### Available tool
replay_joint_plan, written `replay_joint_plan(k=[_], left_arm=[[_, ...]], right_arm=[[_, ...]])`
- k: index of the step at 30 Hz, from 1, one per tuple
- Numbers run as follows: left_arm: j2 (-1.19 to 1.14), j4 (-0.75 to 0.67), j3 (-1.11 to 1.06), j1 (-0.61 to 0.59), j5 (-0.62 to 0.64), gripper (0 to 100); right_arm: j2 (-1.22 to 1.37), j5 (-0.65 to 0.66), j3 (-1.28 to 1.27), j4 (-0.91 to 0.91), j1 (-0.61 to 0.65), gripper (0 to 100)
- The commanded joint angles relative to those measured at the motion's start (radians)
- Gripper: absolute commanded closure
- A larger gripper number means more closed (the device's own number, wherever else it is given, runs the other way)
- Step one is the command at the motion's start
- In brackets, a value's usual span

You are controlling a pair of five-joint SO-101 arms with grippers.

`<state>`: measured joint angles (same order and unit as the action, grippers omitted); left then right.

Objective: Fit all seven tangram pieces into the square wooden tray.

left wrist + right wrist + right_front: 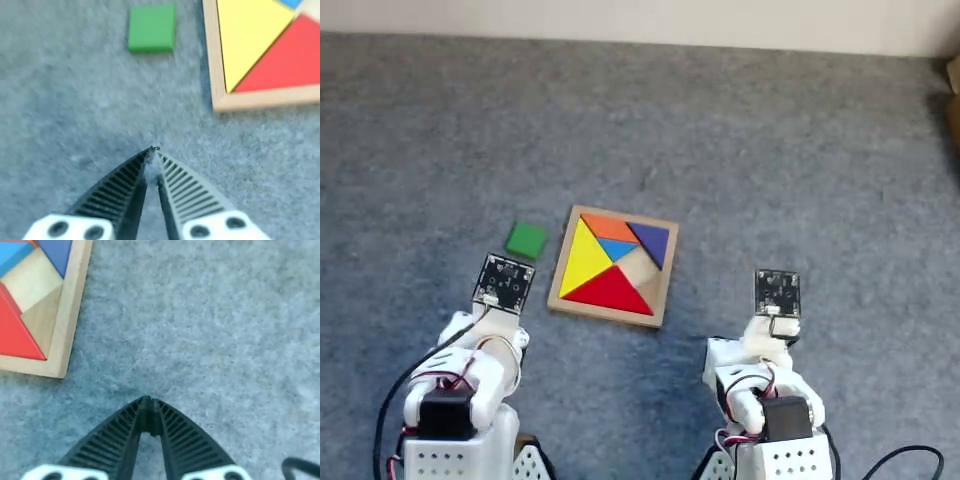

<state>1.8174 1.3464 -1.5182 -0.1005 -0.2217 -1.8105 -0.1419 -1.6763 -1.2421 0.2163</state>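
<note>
The square wooden tray (665, 268) lies in the middle of the grey carpet. It holds a yellow triangle (583, 258), a red triangle (612, 290), an orange piece (609, 227), a small blue triangle (616, 247) and a dark blue piece (654, 240); bare wood (640, 270) shows at its right side. A green square (527, 239) lies on the carpet left of the tray. My left gripper (152, 150) is shut and empty, near the tray's front left corner (220, 102), with the green square (151, 28) ahead. My right gripper (148, 401) is shut and empty, right of the tray (67, 335).
Grey carpet (800, 150) covers the table all around the tray. Both arm bases stand at the near edge, the left one (450, 410) and the right one (765, 400). A brown object (953, 90) shows at the far right edge.
</note>
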Motion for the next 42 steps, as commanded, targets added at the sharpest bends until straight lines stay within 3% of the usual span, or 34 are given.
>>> replay_joint_plan(k=[1, 3, 7, 10, 18, 24, 29, 36, 42], left_arm=[[0.007, 0.0, 0.108, 0.018, -0.206, 100], [0.007, 0.0, 0.148, 0.016, -0.285, 100], [-0.001, 0.009, 0.305, -0.025, -0.259, 98], [-0.051, 0.009, 0.41, -0.116, -0.259, 90], [-0.65, 0.0, 0.671, -0.179, -0.262, 85], [-1.113, 0.0, 0.875, -0.176, -0.193, 69], [-1.405, -0.005, 1.035, -0.13, -0.186, 69], [-1.722, -0.166, 1.17, -0.105, -0.181, 70], [-1.942, -0.272, 1.285, -0.101, -0.074, 69]], right_arm=[[-0.015, -0.012, -0.143, -0.001, -0.012, 99.5], [-0.015, -0.012, -0.143, -0.001, -0.012, 99.5], [-0.015, -0.012, -0.143, 0.001, -0.012, 99.5], [-0.015, -0.012, -0.143, 0.001, -0.012, 99.5], [-0.015, -0.012, -0.143, 0.001, -0.012, 99.5], [-0.015, -0.012, -0.143, 0.001, -0.015, 99.5], [-0.015, -0.012, -0.143, 0.015, -0.016, 99.5], [-0.015, -0.012, -0.143, 0.015, -0.016, 99.5], [-0.015, -0.012, -0.143, 0.015, -0.016, 99.5]])
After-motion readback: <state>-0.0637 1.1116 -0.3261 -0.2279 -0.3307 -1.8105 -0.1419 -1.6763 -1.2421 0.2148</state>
